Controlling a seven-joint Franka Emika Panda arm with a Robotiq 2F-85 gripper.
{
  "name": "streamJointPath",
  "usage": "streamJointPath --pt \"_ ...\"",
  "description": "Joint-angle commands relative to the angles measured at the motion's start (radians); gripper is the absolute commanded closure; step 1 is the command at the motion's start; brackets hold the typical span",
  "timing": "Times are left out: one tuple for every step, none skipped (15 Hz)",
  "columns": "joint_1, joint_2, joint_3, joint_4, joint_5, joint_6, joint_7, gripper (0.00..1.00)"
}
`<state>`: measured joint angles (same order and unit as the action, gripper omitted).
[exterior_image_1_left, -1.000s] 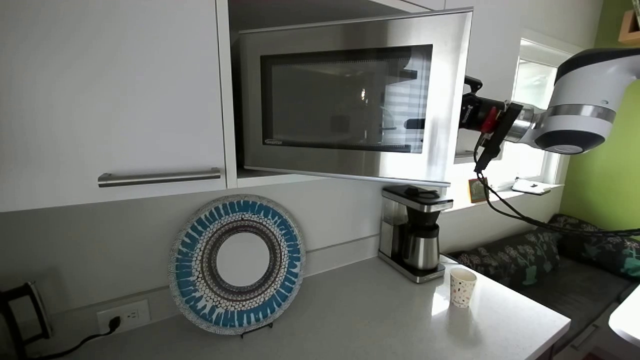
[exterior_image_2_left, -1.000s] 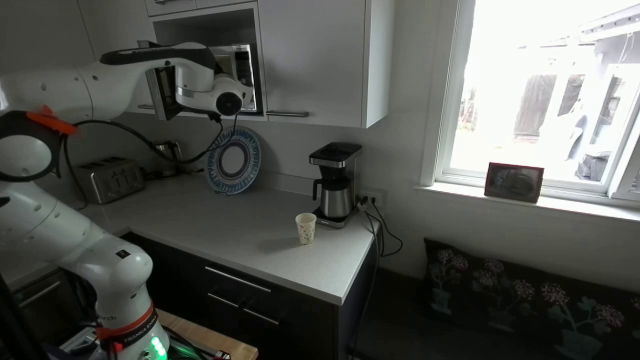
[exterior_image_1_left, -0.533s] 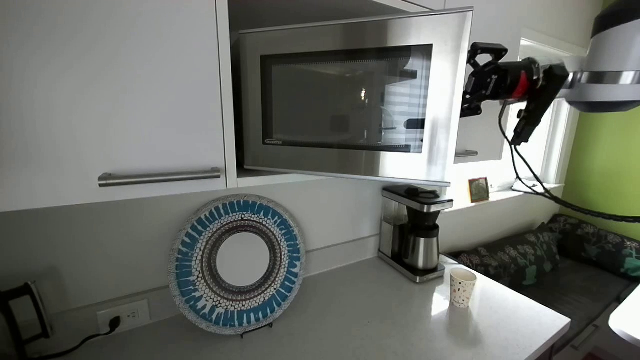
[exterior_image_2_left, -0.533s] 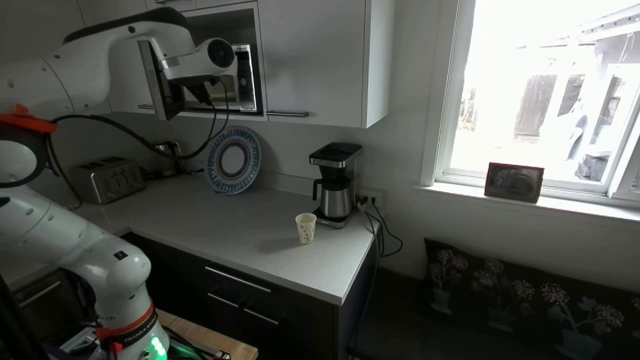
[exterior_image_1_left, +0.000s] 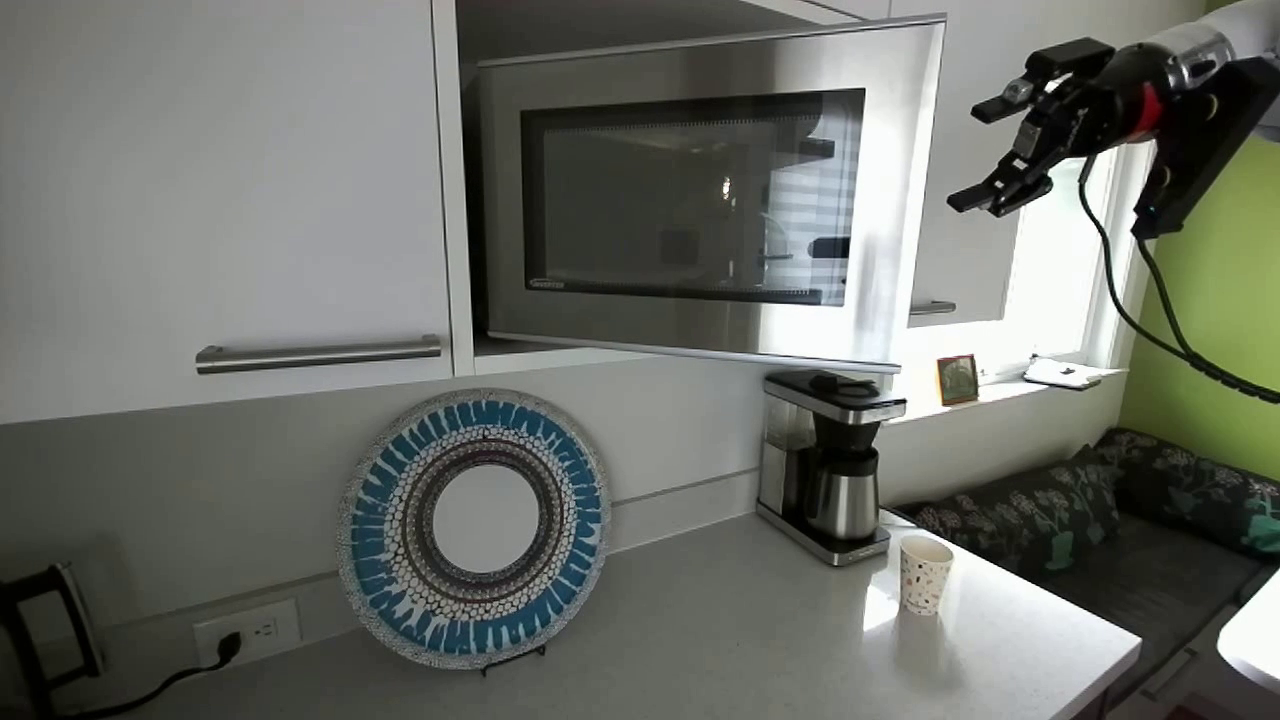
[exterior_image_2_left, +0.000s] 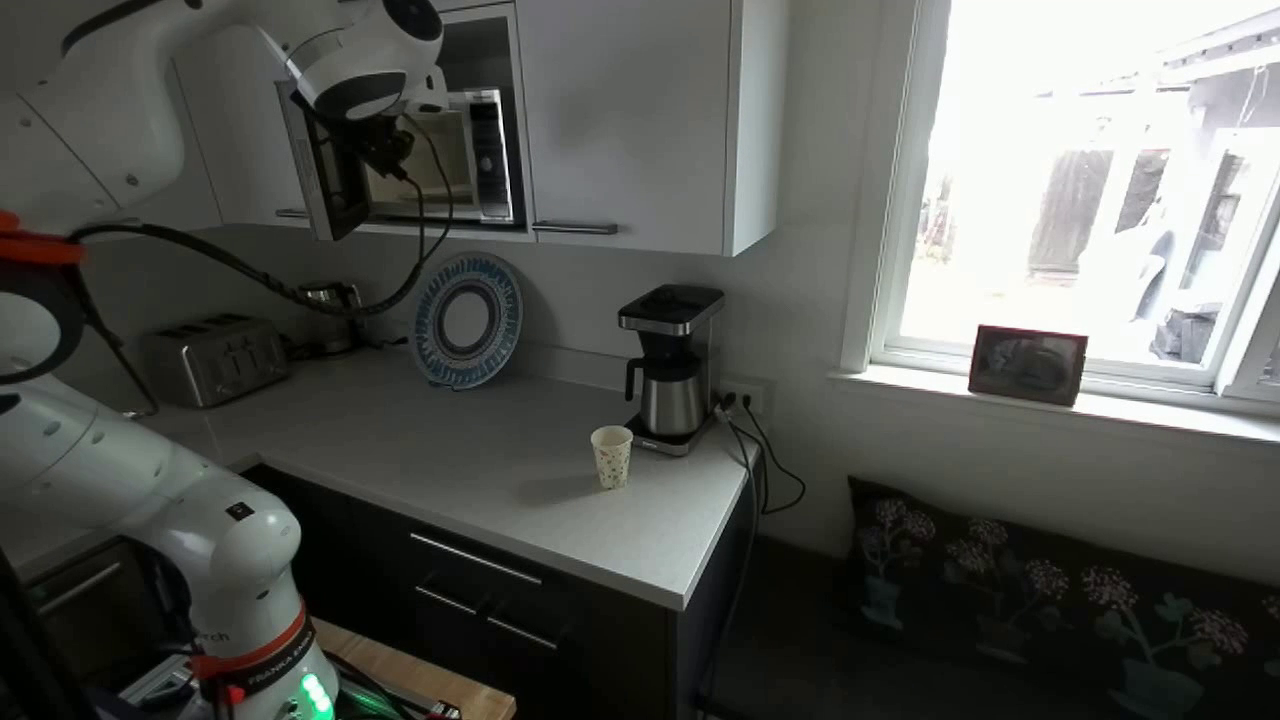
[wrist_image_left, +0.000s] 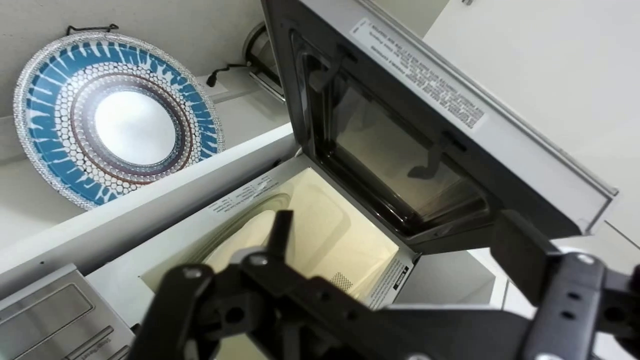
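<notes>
My gripper (exterior_image_1_left: 978, 155) is spread, nothing between its fingers (wrist_image_left: 281, 232), near the swung-open microwave door (exterior_image_1_left: 690, 210). The microwave (exterior_image_2_left: 490, 150) sits in the cabinet niche (exterior_image_2_left: 478, 55). I should move slowly, so that neither finger catches the door.

Arm (exterior_image_2_left: 225, 555): white, rounded
End effector (exterior_image_1_left: 978, 155): black, angular, silver screws (wrist_image_left: 585, 258)
Cables (exterior_image_2_left: 345, 311): black
Base band (exterior_image_2_left: 268, 664): orange, black, lettered FRANKA
Lights (exterior_image_2_left: 318, 695): green
</notes>
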<state>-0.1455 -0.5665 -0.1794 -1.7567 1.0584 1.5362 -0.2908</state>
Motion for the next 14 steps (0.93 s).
streamJointPath --pt "0.015 0.006 -0.009 0.008 -0.008 0.001 0.003 0.00" --pt "0.016 0.010 -0.009 0.009 -0.008 0.001 0.003 0.00" --pt "0.003 0.008 0.011 0.032 -0.077 -0.010 -0.024 0.00" --pt "0.008 0.011 0.015 0.056 -0.130 -0.047 -0.043 0.00" --pt "0.015 0.006 0.020 0.072 -0.165 -0.059 -0.058 0.00" --pt "0.023 0.004 0.024 0.089 -0.201 -0.072 -0.074 0.00" --pt "0.033 0.002 0.028 0.113 -0.238 -0.098 -0.084 0.00" --pt "0.049 0.000 0.026 0.136 -0.266 -0.130 -0.101 0.00" --pt "0.061 -0.004 0.031 0.160 -0.297 -0.148 -0.119 0.00" --pt "0.077 -0.010 0.034 0.177 -0.320 -0.168 -0.141 0.00" --pt "0.093 -0.015 0.041 0.195 -0.346 -0.182 -0.163 0.00" --pt "0.109 -0.023 0.052 0.205 -0.371 -0.188 -0.185 0.00" --pt "0.122 -0.028 0.064 0.221 -0.400 -0.187 -0.207 0.00" --pt "0.129 -0.037 0.083 0.226 -0.438 -0.164 -0.226 0.00"
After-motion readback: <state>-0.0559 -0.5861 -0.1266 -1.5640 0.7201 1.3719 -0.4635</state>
